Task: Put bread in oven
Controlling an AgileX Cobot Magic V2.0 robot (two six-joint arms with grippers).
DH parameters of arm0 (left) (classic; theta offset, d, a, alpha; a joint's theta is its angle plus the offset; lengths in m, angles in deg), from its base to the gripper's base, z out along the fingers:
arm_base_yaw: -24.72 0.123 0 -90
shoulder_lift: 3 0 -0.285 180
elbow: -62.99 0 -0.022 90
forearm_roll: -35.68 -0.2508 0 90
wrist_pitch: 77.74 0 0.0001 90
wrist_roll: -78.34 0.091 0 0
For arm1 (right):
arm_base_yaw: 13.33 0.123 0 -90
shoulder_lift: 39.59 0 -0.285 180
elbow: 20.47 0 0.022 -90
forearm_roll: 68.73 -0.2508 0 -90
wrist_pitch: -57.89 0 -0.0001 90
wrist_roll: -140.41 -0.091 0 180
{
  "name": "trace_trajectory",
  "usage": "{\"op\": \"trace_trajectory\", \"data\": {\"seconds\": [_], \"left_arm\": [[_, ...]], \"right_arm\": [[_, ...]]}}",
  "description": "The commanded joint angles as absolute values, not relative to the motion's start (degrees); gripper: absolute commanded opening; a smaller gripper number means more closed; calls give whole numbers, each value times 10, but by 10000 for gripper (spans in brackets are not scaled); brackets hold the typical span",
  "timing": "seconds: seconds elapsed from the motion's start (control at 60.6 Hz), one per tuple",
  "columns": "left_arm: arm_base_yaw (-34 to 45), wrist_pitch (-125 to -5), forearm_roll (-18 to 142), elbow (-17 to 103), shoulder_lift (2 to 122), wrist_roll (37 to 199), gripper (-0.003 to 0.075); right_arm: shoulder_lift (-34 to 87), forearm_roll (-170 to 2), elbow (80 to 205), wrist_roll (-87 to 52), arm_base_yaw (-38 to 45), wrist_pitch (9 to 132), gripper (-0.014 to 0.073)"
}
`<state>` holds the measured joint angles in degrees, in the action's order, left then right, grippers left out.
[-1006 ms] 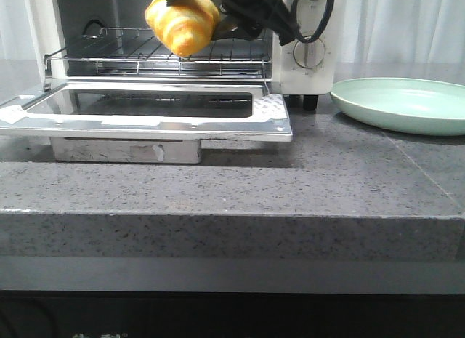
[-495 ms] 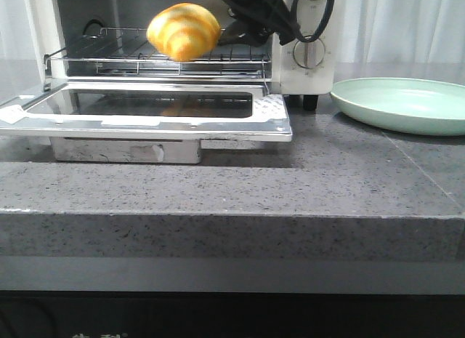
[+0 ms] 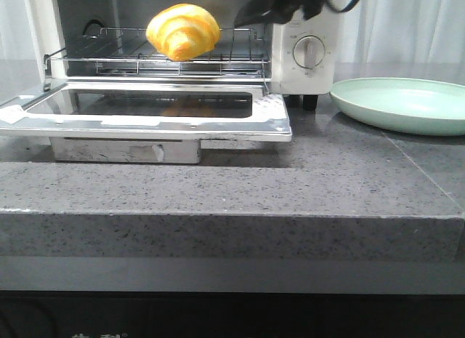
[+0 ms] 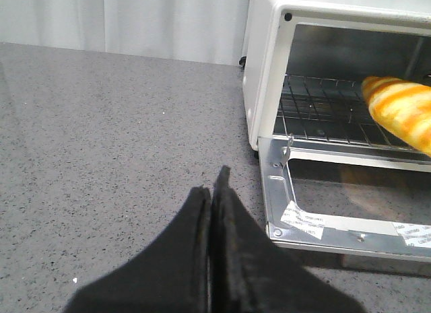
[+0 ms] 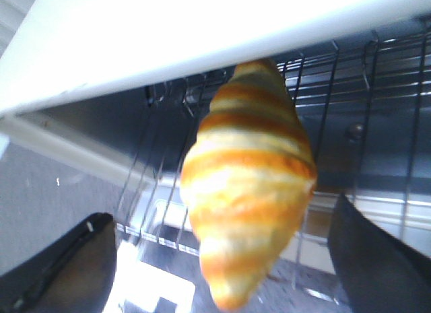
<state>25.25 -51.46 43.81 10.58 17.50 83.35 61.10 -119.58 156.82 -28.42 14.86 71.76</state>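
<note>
Golden striped bread (image 3: 182, 31) rests on the wire rack (image 3: 240, 56) inside the white oven (image 3: 305, 69), whose door (image 3: 145, 114) lies folded down. Right gripper (image 5: 222, 272) spread wide, 2 fingers clear of the bread, grasping nothing. Left gripper (image 4: 212, 198) pressed closed above the grey counter (image 4: 101, 138), empty.
</note>
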Motion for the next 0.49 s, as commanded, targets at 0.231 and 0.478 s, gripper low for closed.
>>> {"op": "trace_trajectory", "data": {"seconds": [0.231,0.478], "left_arm": [[254,-562,445,120,180,828,-20],[254,-562,445,120,180,828,-20]], "right_arm": [[497,-1075,1582,-245,81,913,274],[440,-1029,1582,-245,9,975,-25]]}}
